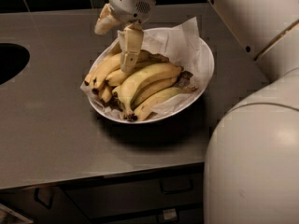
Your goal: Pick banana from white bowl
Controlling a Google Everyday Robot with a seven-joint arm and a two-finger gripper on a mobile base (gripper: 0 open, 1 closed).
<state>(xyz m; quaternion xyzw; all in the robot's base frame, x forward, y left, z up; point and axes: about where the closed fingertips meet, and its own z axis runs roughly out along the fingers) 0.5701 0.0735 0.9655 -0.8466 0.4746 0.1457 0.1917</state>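
Note:
The white bowl, lined with crumpled white paper, stands on the grey counter and holds a bunch of several yellow bananas. The banana, long, pale and nearly straight with a dark tip at its left end, lies at the front of the bunch. My gripper hangs over the bowl's back left part, open and empty. One finger points down and touches the top of the rear bananas. The other finger is spread out to the left, above the bowl's rim.
A dark round opening is set in the counter at the far left. My large white arm body fills the right side and stands over the counter's front right. Drawers with handles lie below the counter's front edge.

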